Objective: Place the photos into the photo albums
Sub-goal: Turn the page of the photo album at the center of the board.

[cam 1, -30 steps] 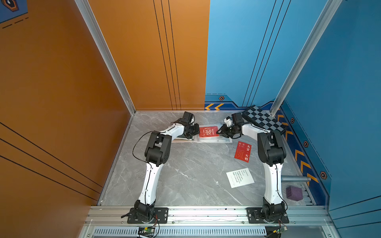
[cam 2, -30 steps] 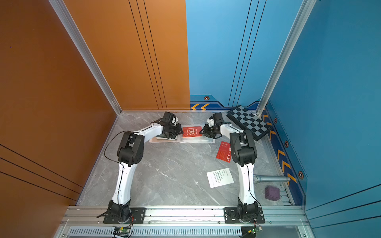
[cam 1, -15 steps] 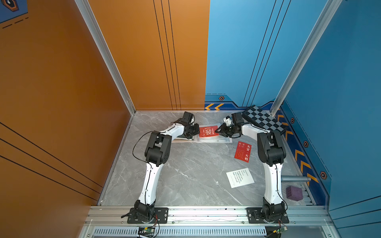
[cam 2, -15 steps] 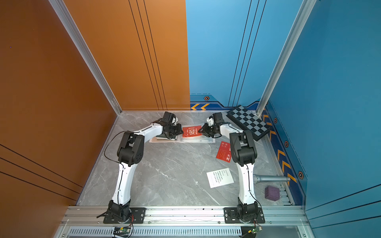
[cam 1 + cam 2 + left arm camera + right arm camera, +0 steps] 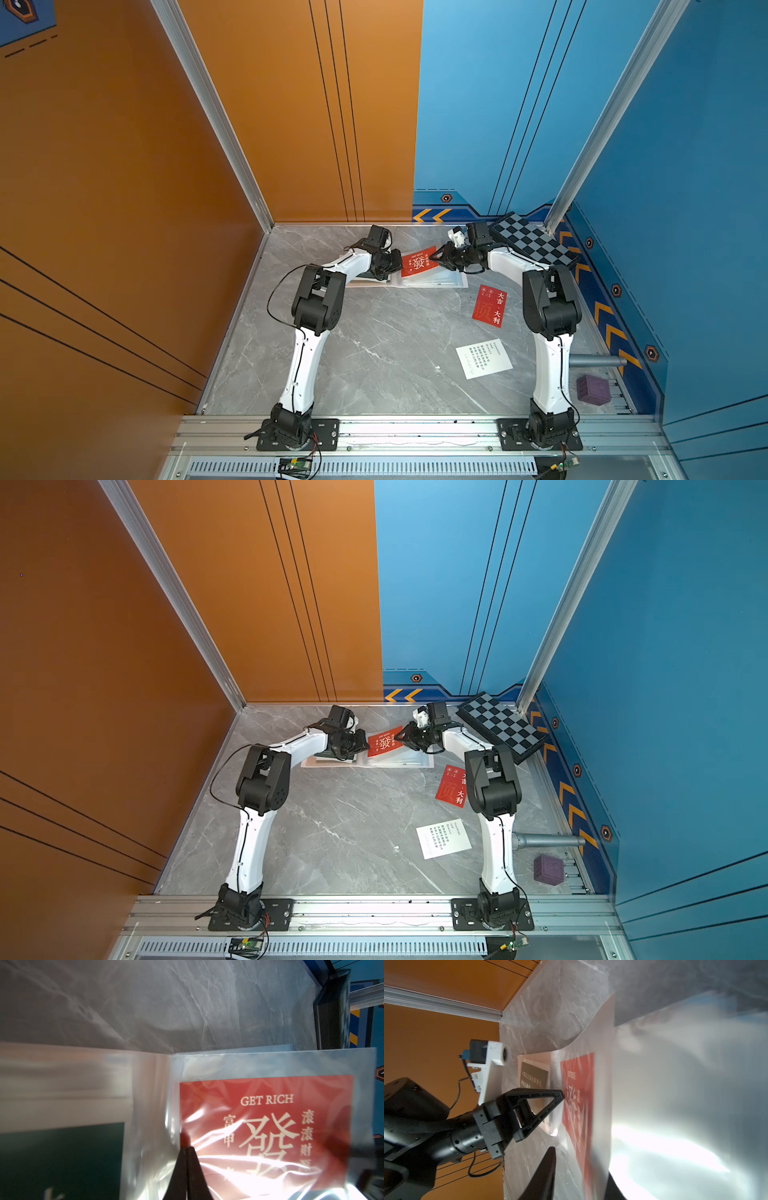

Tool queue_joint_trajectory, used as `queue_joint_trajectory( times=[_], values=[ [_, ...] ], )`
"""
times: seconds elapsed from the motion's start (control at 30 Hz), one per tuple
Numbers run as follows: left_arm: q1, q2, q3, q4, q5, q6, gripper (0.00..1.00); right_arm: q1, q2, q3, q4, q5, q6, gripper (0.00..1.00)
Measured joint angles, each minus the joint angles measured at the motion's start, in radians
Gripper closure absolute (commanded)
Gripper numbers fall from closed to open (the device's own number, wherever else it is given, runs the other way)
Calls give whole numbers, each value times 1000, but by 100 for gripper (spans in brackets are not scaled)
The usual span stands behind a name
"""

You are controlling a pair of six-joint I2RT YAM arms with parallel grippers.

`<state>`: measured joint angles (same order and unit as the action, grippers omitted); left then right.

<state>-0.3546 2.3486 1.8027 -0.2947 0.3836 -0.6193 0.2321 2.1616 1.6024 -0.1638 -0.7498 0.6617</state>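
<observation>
The photo album (image 5: 432, 283) (image 5: 399, 763) lies open at the far side of the table. One clear sleeve page stands raised with a red photo (image 5: 419, 262) (image 5: 384, 742) (image 5: 266, 1126) (image 5: 577, 1095) inside it. My left gripper (image 5: 397, 262) (image 5: 188, 1150) (image 5: 562, 1093) is shut, its tips against the sleeve at the red photo's spine-side edge. My right gripper (image 5: 440, 257) (image 5: 580, 1162) stands open astride the page's outer edge. A dark green photo (image 5: 62, 1157) (image 5: 533, 1076) sits in the opposite page. A second red photo (image 5: 489, 305) and a white photo (image 5: 483, 358) lie loose near the right arm.
A black-and-grey checkered board (image 5: 530, 243) leans in the far right corner just behind the right wrist. A purple cube (image 5: 593, 389) and a grey cylinder (image 5: 590, 360) lie at the right edge. Orange and blue walls enclose the marble table (image 5: 374, 353).
</observation>
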Motion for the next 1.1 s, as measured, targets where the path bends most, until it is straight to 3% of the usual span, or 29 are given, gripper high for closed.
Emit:
queue_joint_trajectory(
  times=[0.6, 1.1],
  values=[
    [0, -6, -6, 0, 1, 0, 93, 65, -4, 29, 12, -34, 35, 69],
    [2, -55, -105, 76, 33, -45, 93, 116, -5, 94, 16, -36, 54, 69]
  ],
)
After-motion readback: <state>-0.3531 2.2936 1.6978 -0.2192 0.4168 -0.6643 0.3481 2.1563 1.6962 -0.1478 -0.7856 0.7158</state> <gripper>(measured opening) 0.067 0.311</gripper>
